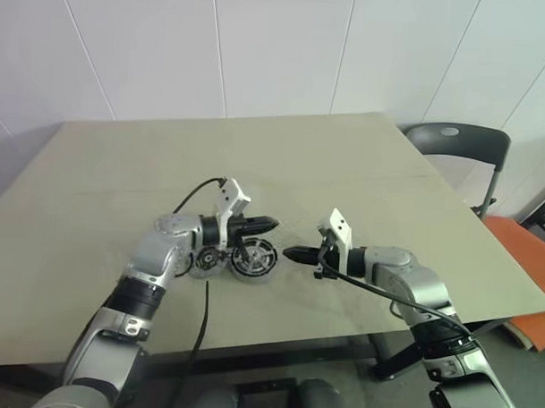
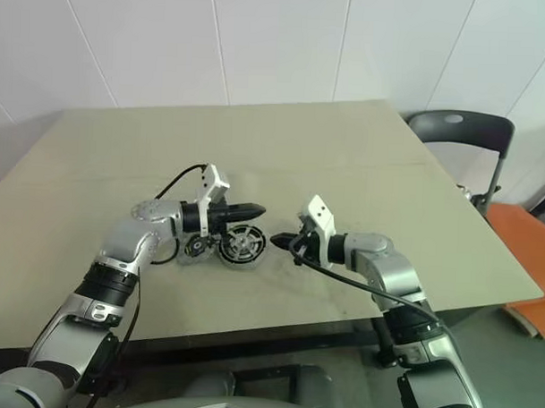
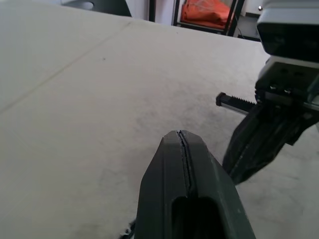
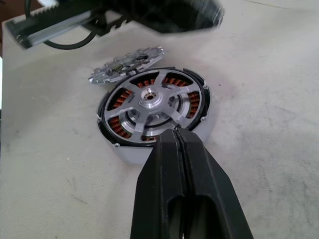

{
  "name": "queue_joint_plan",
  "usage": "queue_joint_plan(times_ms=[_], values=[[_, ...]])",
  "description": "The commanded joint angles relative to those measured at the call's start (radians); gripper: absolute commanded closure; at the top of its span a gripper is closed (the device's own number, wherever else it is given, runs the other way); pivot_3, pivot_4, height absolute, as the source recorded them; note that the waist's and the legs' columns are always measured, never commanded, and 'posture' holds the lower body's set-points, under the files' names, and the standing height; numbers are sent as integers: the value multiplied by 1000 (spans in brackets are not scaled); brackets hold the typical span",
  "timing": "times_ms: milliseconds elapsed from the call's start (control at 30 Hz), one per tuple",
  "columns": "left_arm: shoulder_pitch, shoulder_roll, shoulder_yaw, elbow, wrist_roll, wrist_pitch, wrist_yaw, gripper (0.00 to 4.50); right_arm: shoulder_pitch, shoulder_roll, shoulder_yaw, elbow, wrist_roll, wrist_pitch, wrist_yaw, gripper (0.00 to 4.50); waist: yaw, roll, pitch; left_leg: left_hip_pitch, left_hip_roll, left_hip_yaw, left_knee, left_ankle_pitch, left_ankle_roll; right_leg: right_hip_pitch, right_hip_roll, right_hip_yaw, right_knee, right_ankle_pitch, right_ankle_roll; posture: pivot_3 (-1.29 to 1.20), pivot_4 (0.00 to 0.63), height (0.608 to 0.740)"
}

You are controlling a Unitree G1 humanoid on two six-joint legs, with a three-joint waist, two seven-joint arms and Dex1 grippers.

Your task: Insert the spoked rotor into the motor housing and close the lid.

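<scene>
Both tools closed and empty over the motor parts on the worktop.

The motor housing [image 4: 152, 113] sits flat on the worktop [image 1: 363, 171], its copper windings showing through the spoked rotor [image 4: 149, 97] already seated in it. The lid [image 4: 127, 63] lies just beside it, apparently touching its rim. The left tool [image 1: 265, 224] hovers above the housing, fingers pressed together; the right tool [image 1: 293, 255] points at it from nearby, fingers likewise together.
</scene>
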Motion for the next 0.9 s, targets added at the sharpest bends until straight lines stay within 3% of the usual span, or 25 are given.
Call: queue_joint_plan(times_ms=[33,233,333,567,667,900], values=[[8,25,-33,-25,39,35,8,4477,-24,-6,-9,-15,2,-18,9,4500,-2,0,0,0,0,0,0,0,0,0,0,0,0,0,0,0,0,740],[16,95,-132,16,157,133,33,4477,-24,-5,-9,-17,-1,-16,7,4500,-1,0,0,1,0,0,0,0,0,0,1,-1,0,0,0,0,0,740],[14,80,-110,32,153,122,62,4477,-31,-2,-8,-9,-5,-19,7,4500,-3,1,-1,6,0,0,0,0,0,6,0,0,-1,-2,2,0,0,740],[-38,-52,127,-56,-76,110,96,4477,-50,7,-2,21,-13,-35,12,4500,-1,1,0,11,1,-1,0,0,0,10,0,-1,-1,-3,4,0,0,740],[-25,-54,168,-115,-157,131,57,4477,-54,9,3,30,-14,-40,16,4500,-5,1,0,8,1,0,-1,0,0,7,0,0,-1,-2,4,0,0,740],[67,2,176,-202,-195,173,45,4477,-53,5,4,37,-16,-46,25,4500,-3,1,0,7,1,0,-2,0,1,6,0,0,-1,-1,2,0,0,740]])
